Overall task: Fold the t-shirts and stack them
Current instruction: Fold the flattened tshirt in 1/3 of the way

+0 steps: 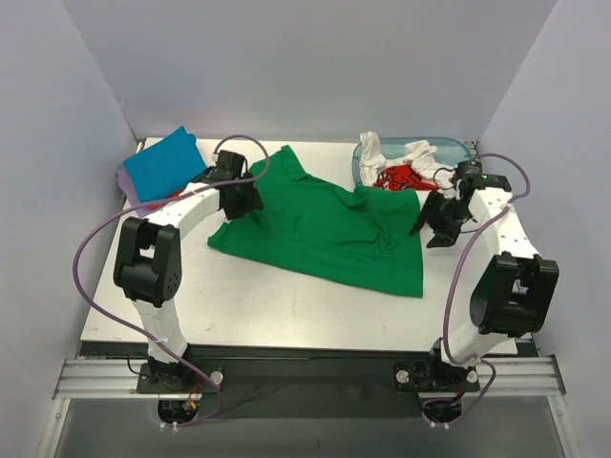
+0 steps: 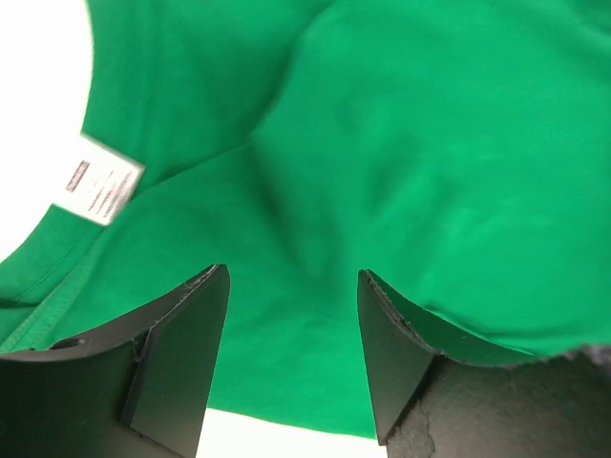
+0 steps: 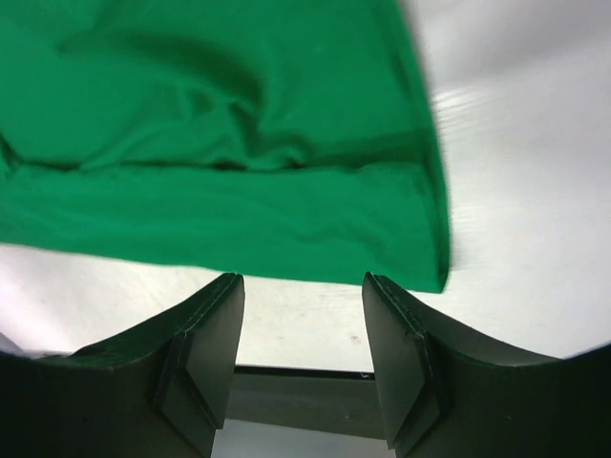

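Note:
A bright green t-shirt point(image 1: 329, 227) lies spread across the middle of the white table point(image 1: 239, 305). My left gripper point(image 1: 239, 200) is open and empty over the shirt's left part; in the left wrist view point(image 2: 294, 315) green cloth point(image 2: 401, 143) and a white neck label point(image 2: 98, 179) lie under the jaws. My right gripper point(image 1: 437, 224) is open and empty just right of the shirt; the right wrist view point(image 3: 302, 324) shows the shirt's hem point(image 3: 239, 229) beyond the fingertips. A folded blue shirt point(image 1: 164, 164) lies back left on lavender and red cloth. White point(image 1: 406, 153) and red point(image 1: 396, 177) shirts lie in the tub.
A translucent blue plastic tub point(image 1: 458, 146) stands at the back right. Grey walls close in the table on three sides. The table's front edge point(image 3: 315, 377) shows in the right wrist view. Purple cables loop from both arms.

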Controlling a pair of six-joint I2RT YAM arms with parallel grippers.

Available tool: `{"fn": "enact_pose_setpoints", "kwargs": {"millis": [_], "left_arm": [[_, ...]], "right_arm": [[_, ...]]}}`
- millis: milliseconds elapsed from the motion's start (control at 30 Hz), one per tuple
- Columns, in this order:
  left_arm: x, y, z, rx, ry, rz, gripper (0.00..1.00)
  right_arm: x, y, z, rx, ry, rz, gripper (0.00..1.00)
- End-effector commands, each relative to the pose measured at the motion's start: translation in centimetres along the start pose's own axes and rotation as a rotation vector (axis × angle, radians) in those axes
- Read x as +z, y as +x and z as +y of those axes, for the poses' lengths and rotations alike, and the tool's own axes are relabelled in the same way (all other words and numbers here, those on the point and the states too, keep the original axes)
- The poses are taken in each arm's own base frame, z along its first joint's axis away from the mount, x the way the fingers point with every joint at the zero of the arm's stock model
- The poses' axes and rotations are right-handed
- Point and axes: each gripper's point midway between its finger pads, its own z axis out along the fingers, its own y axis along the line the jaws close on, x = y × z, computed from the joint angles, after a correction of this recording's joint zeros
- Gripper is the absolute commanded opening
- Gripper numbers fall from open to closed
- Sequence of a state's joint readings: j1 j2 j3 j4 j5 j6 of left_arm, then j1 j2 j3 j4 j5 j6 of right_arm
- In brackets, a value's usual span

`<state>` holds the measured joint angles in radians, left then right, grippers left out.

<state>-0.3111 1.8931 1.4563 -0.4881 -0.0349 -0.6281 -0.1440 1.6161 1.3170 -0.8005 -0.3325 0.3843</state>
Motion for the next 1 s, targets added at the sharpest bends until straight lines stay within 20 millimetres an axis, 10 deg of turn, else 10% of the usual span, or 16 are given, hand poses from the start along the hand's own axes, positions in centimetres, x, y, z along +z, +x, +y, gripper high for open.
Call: {"fn": "enact_pose_setpoints", "kwargs": {"millis": [0, 367, 967], "left_arm": [[-1.1, -1.2, 0.2, -0.050, 0.064, -0.061, 0.66], [2.0, 4.2, 4.6, -0.111, 0.047, 0.035, 0.67], [-4.5, 13.8, 13.4, -0.150, -0.187, 0.116, 0.68]], "right_arm": [[1.9, 3.4, 1.8, -0.080, -0.028, 0.101, 0.53], [8.6, 6.7, 1.3, -0.077, 0.019, 0.256, 0.52], [9.3, 16.7, -3.9, 0.073, 0.181, 0.486, 0.49]]}}
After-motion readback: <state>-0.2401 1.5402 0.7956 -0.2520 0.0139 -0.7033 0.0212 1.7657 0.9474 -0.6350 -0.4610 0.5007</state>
